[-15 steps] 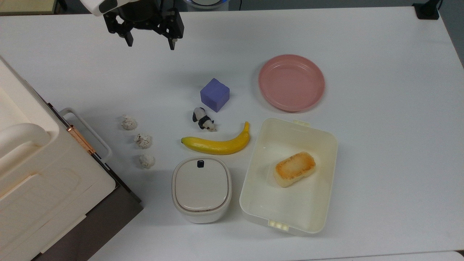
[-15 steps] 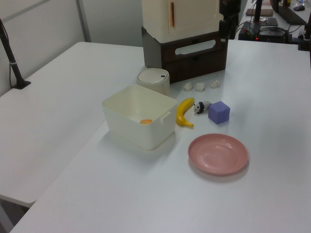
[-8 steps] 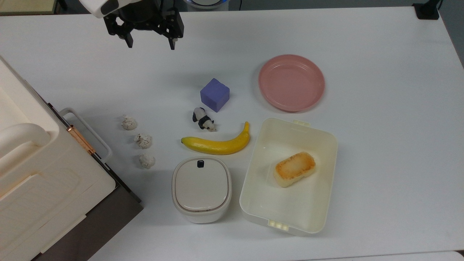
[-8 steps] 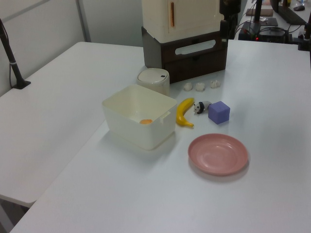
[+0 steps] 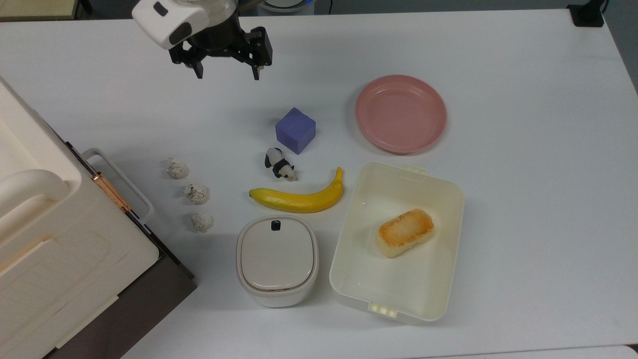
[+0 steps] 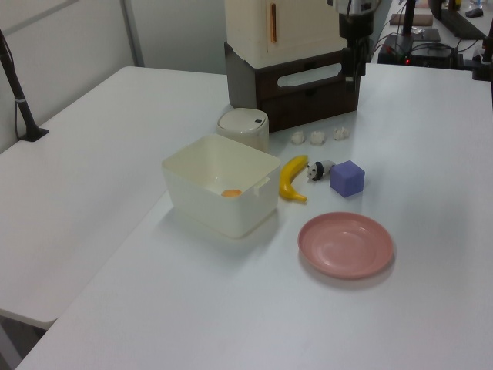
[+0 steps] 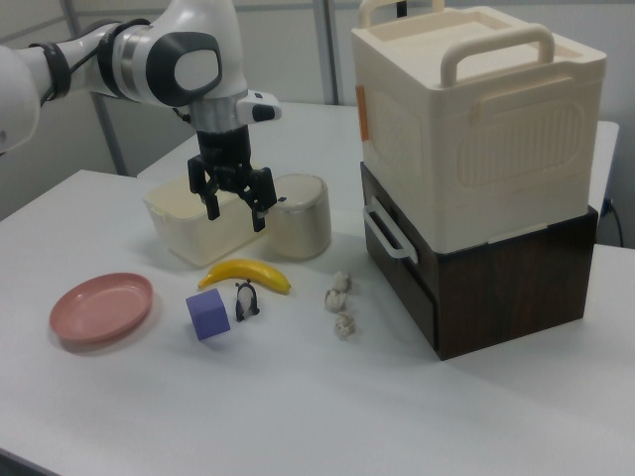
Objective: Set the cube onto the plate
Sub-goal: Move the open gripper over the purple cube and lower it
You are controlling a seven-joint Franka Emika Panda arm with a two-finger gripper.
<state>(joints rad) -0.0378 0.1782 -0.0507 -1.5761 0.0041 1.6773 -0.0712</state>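
The small matte purple-blue cube (image 5: 295,130) sits on the smooth white table (image 5: 523,199), untouched, well apart from the black two-finger gripper (image 5: 228,74), which hangs empty with fingers spread, up and to the top view's left of it. The glossy round pink plate (image 5: 400,113) lies beyond the cube from the gripper. A small panda figurine (image 5: 280,164) and a curved yellow banana (image 5: 300,197) lie just past the cube.

Top view looks straight down; side views face across the table (image 5: 523,239).
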